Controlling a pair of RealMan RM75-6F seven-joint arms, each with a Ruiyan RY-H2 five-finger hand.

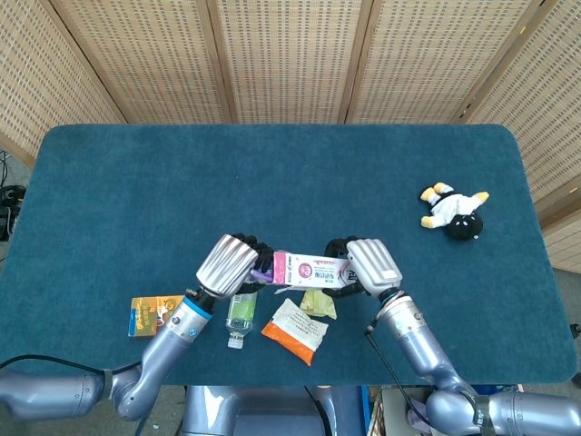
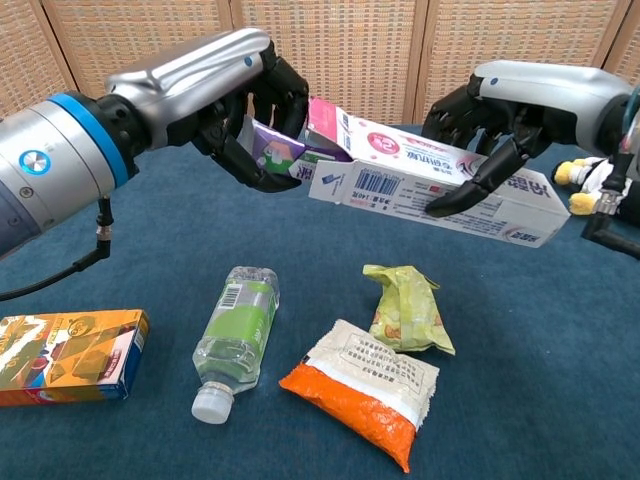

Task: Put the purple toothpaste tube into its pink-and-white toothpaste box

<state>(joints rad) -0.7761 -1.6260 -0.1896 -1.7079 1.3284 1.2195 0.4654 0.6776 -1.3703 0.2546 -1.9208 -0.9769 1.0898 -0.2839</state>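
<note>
My right hand holds the pink-and-white toothpaste box in the air above the table, its open flap end pointing left. My left hand grips the tail of the purple toothpaste tube. Most of the tube is inside the box mouth; only a short purple stub shows between the hand and the flap.
On the blue table below the hands lie a clear plastic bottle, a green snack packet and an orange-and-white pouch. An orange carton lies at the front left. A plush toy sits far right.
</note>
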